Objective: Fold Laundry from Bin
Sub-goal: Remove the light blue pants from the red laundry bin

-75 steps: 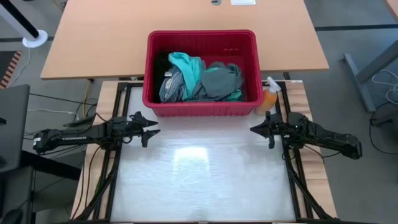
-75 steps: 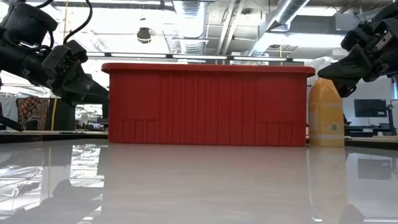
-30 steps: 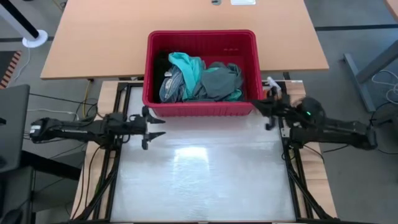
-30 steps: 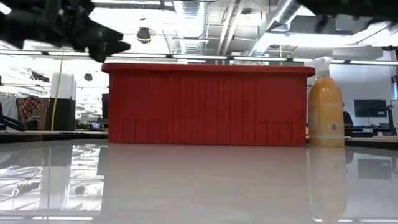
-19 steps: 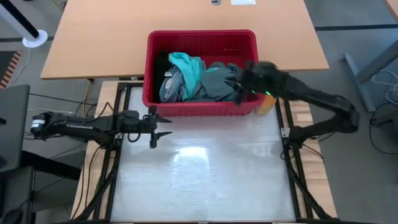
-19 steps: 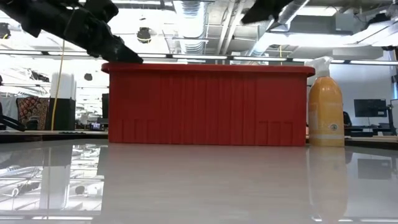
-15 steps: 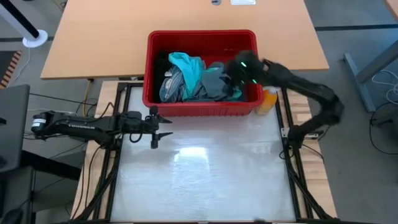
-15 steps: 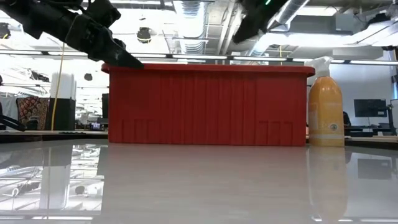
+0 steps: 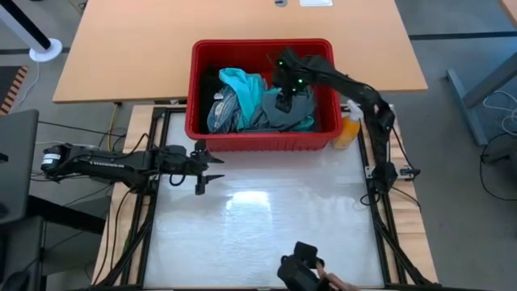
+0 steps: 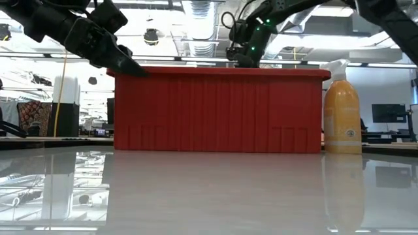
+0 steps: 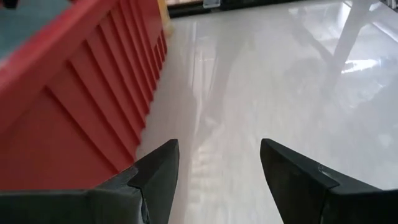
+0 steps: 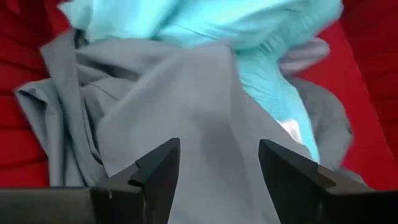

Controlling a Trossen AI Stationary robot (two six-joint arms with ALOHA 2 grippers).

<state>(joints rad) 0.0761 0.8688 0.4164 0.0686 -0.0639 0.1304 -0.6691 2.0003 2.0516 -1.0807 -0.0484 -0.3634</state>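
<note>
White tabletop point(image 9: 266, 234) fills the near half of the scene, with a wooden desk point(image 9: 145, 48) behind it. Across their join sits the red bin point(image 9: 198, 89), holding the laundry point(image 9: 258, 101) in a heap: teal, grey-green and striped cloth. An orange bottle point(image 9: 349, 129) stands just beside the bin. The right gripper point(image 9: 284, 97) hangs over the grey-green garment point(image 12: 186, 106), jaws spread and empty. The left gripper point(image 9: 203, 166) waits outside the bin's front wall, jaws apart. Picking looks to be the step in hand; next, the right gripper should descend and pinch the grey-green cloth.
</note>
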